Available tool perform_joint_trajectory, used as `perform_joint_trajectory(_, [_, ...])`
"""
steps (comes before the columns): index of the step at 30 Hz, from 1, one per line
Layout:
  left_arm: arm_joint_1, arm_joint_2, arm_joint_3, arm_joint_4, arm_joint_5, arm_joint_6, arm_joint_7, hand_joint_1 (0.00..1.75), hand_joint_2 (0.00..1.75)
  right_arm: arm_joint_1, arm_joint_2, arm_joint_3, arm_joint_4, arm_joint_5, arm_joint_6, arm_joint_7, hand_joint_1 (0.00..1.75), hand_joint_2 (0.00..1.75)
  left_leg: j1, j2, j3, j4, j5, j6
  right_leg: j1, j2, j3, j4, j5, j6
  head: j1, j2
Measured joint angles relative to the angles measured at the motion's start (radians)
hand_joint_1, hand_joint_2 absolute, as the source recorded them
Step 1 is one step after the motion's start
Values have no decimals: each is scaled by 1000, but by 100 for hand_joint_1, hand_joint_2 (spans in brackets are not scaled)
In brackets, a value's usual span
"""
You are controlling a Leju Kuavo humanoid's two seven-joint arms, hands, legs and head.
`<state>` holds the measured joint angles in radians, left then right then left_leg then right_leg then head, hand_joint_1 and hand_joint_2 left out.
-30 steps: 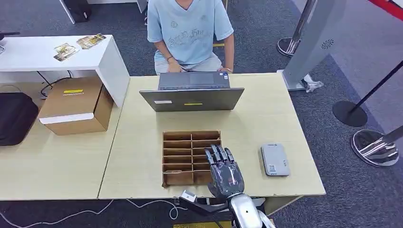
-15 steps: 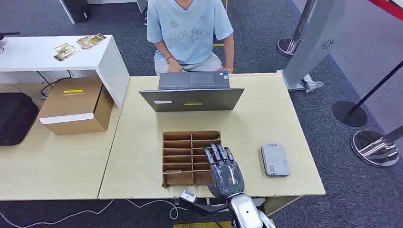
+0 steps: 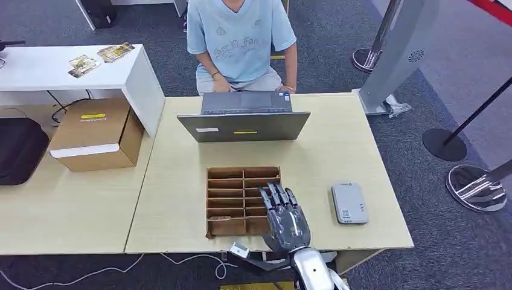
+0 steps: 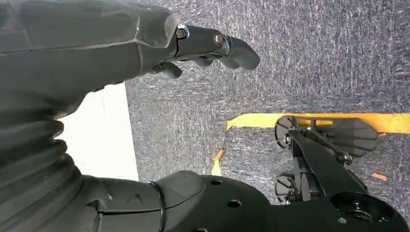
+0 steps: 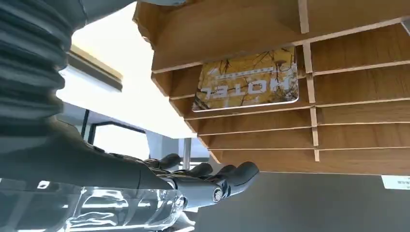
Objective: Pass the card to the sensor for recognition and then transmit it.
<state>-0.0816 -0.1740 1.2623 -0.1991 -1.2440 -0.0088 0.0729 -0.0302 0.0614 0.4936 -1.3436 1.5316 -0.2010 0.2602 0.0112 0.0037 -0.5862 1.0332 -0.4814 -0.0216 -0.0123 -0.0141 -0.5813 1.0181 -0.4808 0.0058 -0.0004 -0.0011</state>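
Card point(image 5: 247, 87) — yellow-brown, printed "HOTEL" — stands upright in one compartment of the wooden tray point(image 3: 226, 193), seen in the right wrist view; nothing grips it. In the head view the tray sits at centre frame on the desk point(image 3: 175, 181). Right hand point(image 3: 285, 219) hovers over the tray's lower right corner, fingers point(image 3: 276, 196) stretched forward and slightly apart, holding nothing. Grey sensor box point(image 3: 349, 203) lies flat on the desk just right of that hand, apart from it. Laptop point(image 3: 244, 125) stands open above the tray, screen back toward the camera — a person point(image 3: 241, 42) in a light blue shirt sits behind it at top centre. Cardboard box point(image 3: 96, 134) rests at left. Left hand point(image 4: 193, 48) hangs over grey carpet, fingers open and nearly straight, nothing in them.
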Motion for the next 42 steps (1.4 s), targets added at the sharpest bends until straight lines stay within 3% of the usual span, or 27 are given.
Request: perform_joint_trajectory(42, [0, 1, -24, 0, -19, -12, -4, 0, 175, 18, -1, 0, -37, 35, 18, 0, 0, 175, 0, 0, 0, 0, 0, 0, 0, 0, 0, 0, 0, 0, 0, 0])
